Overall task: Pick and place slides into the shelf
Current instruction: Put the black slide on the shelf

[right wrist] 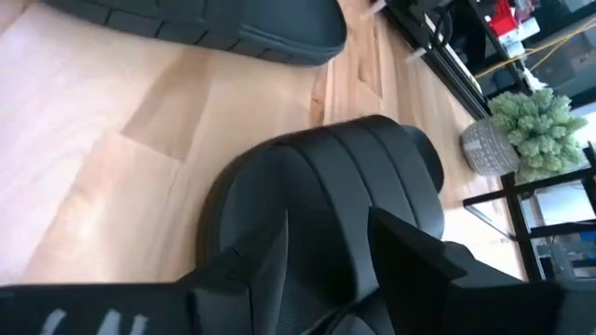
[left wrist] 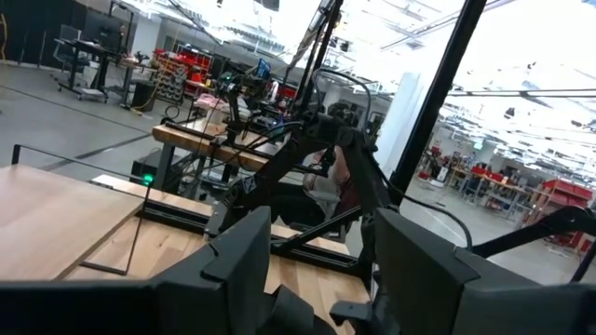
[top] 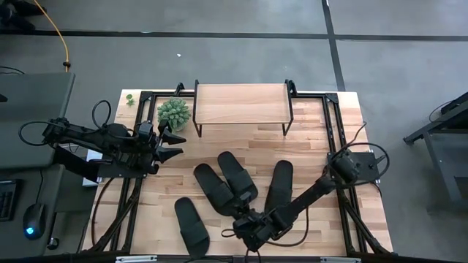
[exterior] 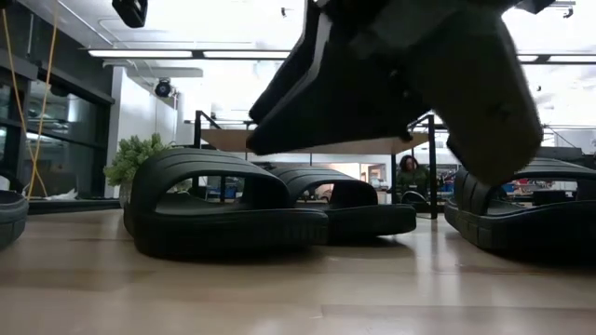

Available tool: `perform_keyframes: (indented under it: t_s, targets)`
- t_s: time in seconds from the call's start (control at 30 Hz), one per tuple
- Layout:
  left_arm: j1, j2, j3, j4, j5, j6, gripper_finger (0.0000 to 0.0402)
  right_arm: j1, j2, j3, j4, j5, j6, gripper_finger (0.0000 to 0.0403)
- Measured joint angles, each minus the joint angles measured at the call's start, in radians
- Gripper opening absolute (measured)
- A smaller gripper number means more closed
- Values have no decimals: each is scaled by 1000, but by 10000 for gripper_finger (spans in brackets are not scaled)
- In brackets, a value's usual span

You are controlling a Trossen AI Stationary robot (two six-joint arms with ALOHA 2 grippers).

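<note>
Four black slides lie sole-down on the wooden table: one near the front edge (top: 191,226), two side by side in the middle (top: 213,188) (top: 238,175), one to the right (top: 279,184). The shelf (top: 241,104) stands at the far edge. My right gripper (top: 241,225) is open, low at the near end of the left middle slide, whose ribbed strap (right wrist: 326,177) shows just ahead of its fingers (right wrist: 414,256). In the low view it (exterior: 391,74) hangs in front of the slides (exterior: 223,205). My left gripper (top: 174,144) is open, waiting at the left by the plant. My right gripper has its open fingers over the near end of the left middle slide (right wrist: 326,279), slanting down from the table's near right. Whether the fingers touch the slide, I cannot tell. The slide lies flat on the table.
A small potted plant (top: 174,113) stands left of the shelf. A black metal frame (top: 333,131) runs around the tabletop. Bare wood lies between the shelf and the slides (top: 241,146). A person sits in the room beyond (exterior: 408,172).
</note>
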Motion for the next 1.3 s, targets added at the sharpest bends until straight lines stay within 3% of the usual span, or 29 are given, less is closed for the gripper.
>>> perform_keyframes:
  t_s: [1.3]
  targets:
    - [0,0,0,1,0,0,177,-80,49,-8,13,30,6,142]
